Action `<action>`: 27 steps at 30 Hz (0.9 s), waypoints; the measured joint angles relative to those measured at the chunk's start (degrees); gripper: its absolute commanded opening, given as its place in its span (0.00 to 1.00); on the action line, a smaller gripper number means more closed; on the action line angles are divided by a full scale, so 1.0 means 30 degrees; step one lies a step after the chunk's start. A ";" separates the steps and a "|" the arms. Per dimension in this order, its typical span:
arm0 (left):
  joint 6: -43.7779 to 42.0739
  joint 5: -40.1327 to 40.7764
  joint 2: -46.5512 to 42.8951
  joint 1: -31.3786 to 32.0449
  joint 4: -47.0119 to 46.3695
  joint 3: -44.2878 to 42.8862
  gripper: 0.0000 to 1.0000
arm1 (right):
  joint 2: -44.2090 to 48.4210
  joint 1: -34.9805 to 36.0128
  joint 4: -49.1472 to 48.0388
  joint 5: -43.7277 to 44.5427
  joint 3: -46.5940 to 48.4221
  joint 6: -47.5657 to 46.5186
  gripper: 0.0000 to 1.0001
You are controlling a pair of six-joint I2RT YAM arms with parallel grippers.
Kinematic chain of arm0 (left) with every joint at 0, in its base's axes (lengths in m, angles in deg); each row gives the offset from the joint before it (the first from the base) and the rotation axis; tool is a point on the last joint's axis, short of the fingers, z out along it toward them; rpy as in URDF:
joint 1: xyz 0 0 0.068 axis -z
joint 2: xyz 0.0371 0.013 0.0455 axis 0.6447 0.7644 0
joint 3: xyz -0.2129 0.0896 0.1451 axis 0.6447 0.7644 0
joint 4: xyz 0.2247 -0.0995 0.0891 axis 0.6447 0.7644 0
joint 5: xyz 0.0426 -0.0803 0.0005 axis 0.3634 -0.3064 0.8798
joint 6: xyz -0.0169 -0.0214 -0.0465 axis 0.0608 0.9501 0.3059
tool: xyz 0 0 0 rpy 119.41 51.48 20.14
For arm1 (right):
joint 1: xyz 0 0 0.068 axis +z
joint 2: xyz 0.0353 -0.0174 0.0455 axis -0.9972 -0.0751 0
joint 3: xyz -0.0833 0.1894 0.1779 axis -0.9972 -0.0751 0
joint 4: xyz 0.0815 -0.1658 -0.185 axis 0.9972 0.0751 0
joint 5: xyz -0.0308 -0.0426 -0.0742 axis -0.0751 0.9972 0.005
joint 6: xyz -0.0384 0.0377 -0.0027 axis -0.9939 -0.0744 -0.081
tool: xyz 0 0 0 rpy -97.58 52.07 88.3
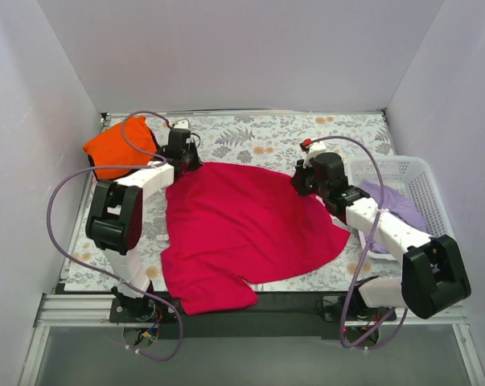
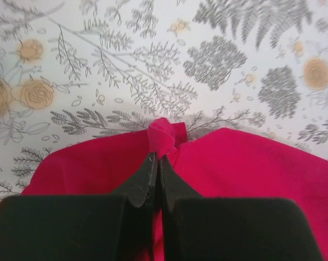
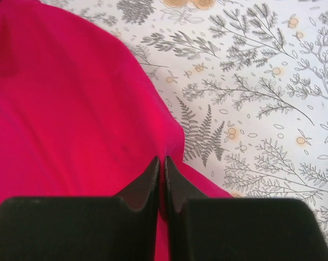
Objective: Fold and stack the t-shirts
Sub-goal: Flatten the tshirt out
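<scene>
A crimson-magenta t-shirt (image 1: pixel 242 229) lies spread across the middle of the table. My left gripper (image 1: pixel 187 163) is shut on its far left edge; a pinched bunch of the cloth (image 2: pixel 162 136) pokes out past the fingertips. My right gripper (image 1: pixel 300 183) is shut on the shirt's far right edge (image 3: pixel 169 147). A bright orange t-shirt (image 1: pixel 117 147) sits folded at the far left corner. A lavender purple t-shirt (image 1: pixel 399 207) lies in the white lattice basket (image 1: pixel 415 173) on the right. The pale pink t-shirt is out of view.
The table wears a fern-and-flower printed cover (image 1: pixel 266 137). White walls close in the back and both sides. The shirt's near hem hangs over the dark front rail (image 1: pixel 290 301).
</scene>
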 measured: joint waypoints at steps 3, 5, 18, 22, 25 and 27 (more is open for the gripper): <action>0.0015 0.0087 -0.1144 0.0000 -0.0386 0.0525 0.00 | 0.0415 0.0743 -0.0175 -0.0138 -0.0306 0.0015 0.01; 0.0015 0.0131 -0.1676 0.0000 -0.0627 0.0648 0.00 | 0.0415 0.1880 -0.0175 -0.0357 -0.0911 0.0029 0.01; 0.0029 0.0525 -0.1829 0.0000 -0.0838 0.1559 0.00 | 0.4641 0.5566 0.2011 0.0350 -0.2994 0.0036 0.64; 0.0044 0.0525 -0.1829 0.0000 -0.1013 0.1741 0.00 | 0.4830 0.5450 0.1479 0.2579 -0.2433 0.0044 0.64; 0.0051 0.0517 -0.1829 0.0000 -0.0991 0.2098 0.00 | 0.2674 0.5224 0.1362 0.3825 -0.1938 0.0022 0.63; 0.0051 0.0517 -0.1829 0.0000 -0.0984 0.2288 0.00 | 0.1239 0.4867 0.1362 0.4204 -0.1792 0.0022 0.61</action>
